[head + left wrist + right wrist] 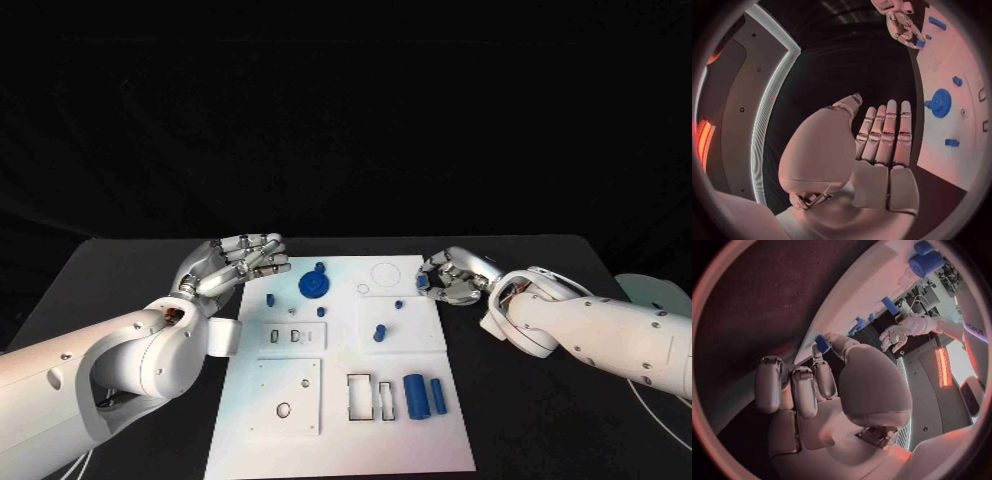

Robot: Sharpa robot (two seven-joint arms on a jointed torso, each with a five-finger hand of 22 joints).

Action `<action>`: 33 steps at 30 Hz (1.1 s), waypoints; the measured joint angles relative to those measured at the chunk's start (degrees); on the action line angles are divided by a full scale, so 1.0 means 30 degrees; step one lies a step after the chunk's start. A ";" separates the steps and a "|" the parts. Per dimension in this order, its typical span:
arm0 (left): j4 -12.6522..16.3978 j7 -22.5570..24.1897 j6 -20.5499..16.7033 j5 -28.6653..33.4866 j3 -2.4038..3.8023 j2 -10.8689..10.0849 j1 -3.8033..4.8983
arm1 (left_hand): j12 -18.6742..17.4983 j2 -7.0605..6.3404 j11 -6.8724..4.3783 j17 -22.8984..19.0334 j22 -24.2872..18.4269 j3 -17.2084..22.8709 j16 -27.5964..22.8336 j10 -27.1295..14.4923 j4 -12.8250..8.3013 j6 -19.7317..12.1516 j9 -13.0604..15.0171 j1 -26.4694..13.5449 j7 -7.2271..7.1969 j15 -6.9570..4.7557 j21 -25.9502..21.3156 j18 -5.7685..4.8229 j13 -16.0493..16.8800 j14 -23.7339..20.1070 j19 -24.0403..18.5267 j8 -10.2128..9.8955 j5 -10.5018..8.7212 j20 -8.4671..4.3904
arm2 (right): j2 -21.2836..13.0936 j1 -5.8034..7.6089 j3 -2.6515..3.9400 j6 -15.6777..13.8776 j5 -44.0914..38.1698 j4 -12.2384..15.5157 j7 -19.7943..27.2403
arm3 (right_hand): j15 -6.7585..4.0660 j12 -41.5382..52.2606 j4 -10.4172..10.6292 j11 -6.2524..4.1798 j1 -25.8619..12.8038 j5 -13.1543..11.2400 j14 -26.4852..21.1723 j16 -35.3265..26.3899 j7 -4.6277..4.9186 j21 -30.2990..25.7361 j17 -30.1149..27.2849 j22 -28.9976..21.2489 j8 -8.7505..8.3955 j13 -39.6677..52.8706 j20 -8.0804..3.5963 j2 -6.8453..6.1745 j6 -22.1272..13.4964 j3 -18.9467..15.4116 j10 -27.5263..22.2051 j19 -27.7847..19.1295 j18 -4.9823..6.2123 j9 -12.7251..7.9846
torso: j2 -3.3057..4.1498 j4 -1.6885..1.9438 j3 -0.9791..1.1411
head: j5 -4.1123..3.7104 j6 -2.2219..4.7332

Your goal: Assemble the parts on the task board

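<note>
**Both hands parked at the far end of the board, right one pinching a blue bit**

Black table (130, 270), black backdrop, and the white task board (346, 440) sitting in the middle of it.

Left hand (242, 262) hovers just off the board's far left corner, fingers stretched out side by side, straight and holding nothing. The wrist view shows the same thing: flat palm, fingers (891, 125) together and extended. Closest to that hand is the blue gear (312, 284), just beside its fingertips on the board, with a small blue peg (270, 296) a bit nearer to the robot.

Right hand (453, 281) is over the board's far right corner, fingers curled in. Its wrist camera shows a small blue part (821, 343) pinched at the fingertips, right at the board's edge.

Between the two hands, further back toward the robot, there's a short blue pin (379, 332) standing on the board. Two blue cylinders (424, 396) lie side by side well away from both hands, next to some rectangular slots (369, 396).
</note>
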 measured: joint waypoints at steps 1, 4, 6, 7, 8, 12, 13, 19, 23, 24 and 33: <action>0.0000 -0.0001 0.0000 0.0000 0.0000 0.0000 0.0000 | 0.0000 0.0000 0.0000 0.0000 0.0000 0.0000 0.0000 0.0000 0.0000 0.0000 0.0000 0.0000 0.0000 0.0000 0.0000 0.0001 0.0000 0.0000 0.0000 0.0000 0.0000 0.0000 | 0.0005 0.0000 0.0000 -0.0083 0.0000 0.0000 0.0021 | -0.0035 0.0003 -0.0051 -0.0073 0.0046 -0.0035 0.0015 0.0000 -0.0088 0.0000 0.0000 0.0001 0.0105 -0.0001 -0.0009 0.0058 0.0164 0.0050 0.0074 0.0009 0.0000 0.0045 | 0.0000 0.0000 0.0000 | 0.0000 0.0000; 0.0000 -0.0003 0.0000 0.0000 0.0000 -0.0001 0.0000 | 0.0000 0.0000 0.0000 -0.0001 0.0000 0.0000 0.0000 0.0000 0.0000 0.0000 0.0000 0.0000 0.0000 -0.0001 0.0000 0.0000 0.0000 0.0000 0.0000 0.0000 0.0000 -0.0001 | 0.0016 -0.0005 0.0000 -0.0312 0.0006 0.0008 0.0064 | -0.0252 0.0079 -0.0204 -0.0277 0.0076 -0.0568 0.0016 0.0000 -0.0216 0.0075 -0.0001 0.0000 0.0381 -0.0001 -0.0175 0.0229 0.0418 0.0259 0.0278 0.0175 0.0001 0.0187 | 0.0000 0.0002 -0.0002 | -0.0002 -0.0015; 0.0000 -0.0005 0.0000 0.0000 0.0000 -0.0001 0.0000 | 0.0000 0.0000 0.0000 -0.0001 0.0000 0.0000 0.0000 0.0000 0.0000 0.0000 0.0001 0.0000 0.0000 0.0000 0.0000 0.0001 0.0000 0.0000 0.0000 0.0000 0.0000 0.0000 | 0.0023 -0.0008 0.0000 -0.0557 0.0012 0.0024 0.0113 | -0.0297 0.0091 -0.0219 -0.0306 0.0100 -0.0852 0.0026 0.0000 -0.0220 0.0143 -0.0001 0.0000 0.0567 -0.0001 -0.0179 0.0354 0.0421 0.0418 0.0307 0.0179 0.0001 0.0200 | 0.0000 0.0004 -0.0005 | -0.0020 -0.0016; -0.0002 -0.0006 0.0001 0.0000 0.0000 -0.0001 0.0000 | 0.0000 0.0000 0.0000 -0.0001 0.0000 0.0000 0.0000 0.0000 0.0000 0.0000 0.0001 0.0000 0.0000 -0.0001 0.0000 0.0001 0.0000 0.0000 0.0000 0.0000 0.0000 0.0000 | 0.0024 -0.0008 0.0000 -0.0689 0.0014 0.0035 0.0139 | -0.0298 0.0178 -0.0266 -0.0354 0.0103 -0.0887 0.0026 0.0000 -0.0220 0.0215 -0.0002 -0.0001 0.0569 -0.0002 -0.0246 0.0401 0.0422 0.0466 0.0354 0.0246 0.0001 0.0200 | 0.0000 0.0004 -0.0007 | -0.0024 -0.0016; -0.0006 -0.0007 0.0001 0.0000 0.0000 -0.0001 0.0000 | 0.0000 0.0000 0.0000 -0.0002 0.0001 0.0000 0.0000 0.0000 0.0000 0.0000 0.0000 0.0000 0.0000 0.0000 0.0000 0.0000 0.0000 0.0000 0.0000 0.0000 0.0000 0.0000 | 0.0024 -0.0008 0.0000 -0.0836 0.0016 0.0050 0.0170 | -0.0342 0.0198 -0.0285 -0.0435 0.0124 -0.0889 -0.0019 0.0000 -0.0220 0.0217 -0.0002 -0.0001 0.0571 -0.0002 -0.0306 0.0478 0.0422 0.0486 0.0435 0.0307 0.0000 0.0200 | 0.0000 0.0005 -0.0007 | -0.0033 -0.0018; -0.0015 -0.0011 0.0001 0.0001 0.0000 -0.0006 0.0000 | 0.0000 0.0000 0.0000 -0.0002 0.0001 0.0000 0.0000 0.0000 0.0000 0.0000 0.0001 0.0000 0.0000 0.0000 0.0000 0.0001 -0.0001 0.0001 0.0000 0.0000 0.0000 -0.0001 | 0.0022 -0.0008 -0.0001 -0.1494 0.0023 0.0241 0.0288 | -0.0432 0.0301 -0.0285 -0.0513 0.0128 -0.0892 0.0027 0.0000 -0.0222 0.0305 -0.0003 -0.0002 0.0576 -0.0003 -0.0307 0.0579 0.0421 0.0486 0.0514 0.0308 -0.0001 0.0200 | -0.0005 0.0005 -0.0009 | -0.0042 -0.0029; -0.0018 -0.0011 0.0001 0.0001 0.0000 -0.0007 0.0000 | 0.0000 0.0000 0.0000 -0.0002 0.0001 0.0000 0.0000 0.0000 0.0000 0.0000 0.0001 0.0000 0.0000 0.0000 0.0000 0.0001 0.0000 0.0000 0.0000 0.0000 0.0000 -0.0001 | 0.0021 -0.0008 -0.0001 -0.1617 0.0023 0.0307 0.0299 | -0.0432 0.0391 -0.0286 -0.0513 0.0117 -0.0965 0.0027 0.0000 -0.0222 0.0305 -0.0002 -0.0003 0.0578 -0.0004 -0.0358 0.0622 0.0420 0.0486 0.0514 0.0359 0.0000 0.0199 | -0.0007 0.0005 -0.0009 | -0.0044 -0.0029; -0.0061 -0.0016 0.0001 0.0001 0.0000 -0.0011 0.0000 | 0.0000 0.0000 0.0000 -0.0003 0.0001 0.0000 0.0000 0.0000 0.0000 0.0000 0.0000 0.0000 0.0000 0.0000 0.0000 0.0001 0.0000 0.0000 0.0000 0.0000 0.0000 0.0000 | -0.0008 -0.0003 0.0000 -0.2224 0.0022 0.1136 0.0209 | -0.0431 0.0396 -0.0257 -0.0581 -0.0085 -0.1037 0.0027 0.0000 -0.0227 0.0303 -0.0003 -0.0003 0.0580 -0.0005 -0.0379 0.0831 0.0416 0.0505 0.0582 0.0367 0.0000 0.0194 | -0.0033 0.0009 -0.0009 | 0.0018 -0.0024; -0.0151 -0.0020 0.0001 0.0001 0.0000 -0.0011 0.0000 | 0.0000 0.0000 0.0000 -0.0004 0.0002 0.0000 0.0000 0.0000 0.0001 0.0000 0.0000 0.0000 0.0000 0.0000 0.0000 0.0001 0.0000 0.0000 0.0000 0.0000 0.0000 -0.0001 | 0.0049 0.0097 0.0007 -0.2420 -0.0029 0.1986 -0.0169 | -0.0569 0.0395 0.0009 -0.0581 -0.0379 -0.1104 0.0027 0.0000 -0.0258 0.0301 -0.0004 -0.0005 0.0580 -0.0006 -0.0443 0.0967 0.0384 0.0456 0.0582 0.0303 0.0000 0.0187 | -0.0055 0.0007 -0.0031 | 0.0057 -0.0022; -0.0184 -0.0021 0.0001 0.0001 0.0000 -0.0007 0.0000 | 0.0000 0.0000 0.0000 -0.0003 0.0001 -0.0001 0.0000 0.0000 0.0000 0.0000 0.0001 0.0000 0.0000 0.0000 0.0000 0.0002 0.0000 0.0000 0.0000 0.0000 0.0000 0.0000 | 0.0126 0.0148 0.0010 -0.2453 -0.0067 0.2223 -0.0342 | -0.0569 0.0395 0.0010 -0.0581 -0.0413 -0.1106 0.0027 0.0000 -0.0257 0.0299 -0.0004 -0.0005 0.0581 -0.0006 -0.0443 0.0944 0.0384 0.0457 0.0581 0.0303 0.0000 0.0187 | -0.0057 0.0007 -0.0038 | 0.0075 -0.0020; -0.0521 -0.0028 0.0001 0.0020 0.0000 0.0188 0.0000 | 0.0000 0.0000 0.0000 -0.0005 0.0002 -0.0001 0.0000 0.0000 0.0000 0.0000 0.0001 0.0000 0.0000 0.0000 0.0000 0.0000 0.0000 0.0000 0.0000 0.0000 0.0000 -0.0001 | 0.1690 0.0346 0.0020 -0.2424 -0.0578 0.3458 -0.2014 | -0.0568 0.0395 0.0010 -0.0648 -0.0514 -0.1111 0.0027 0.0000 -0.0258 0.0294 -0.0005 0.0011 0.0586 -0.0008 -0.0442 0.0844 0.0384 0.0457 0.0648 0.0302 -0.0001 0.0189 | -0.0157 0.0000 -0.0077 | 0.0753 -0.0262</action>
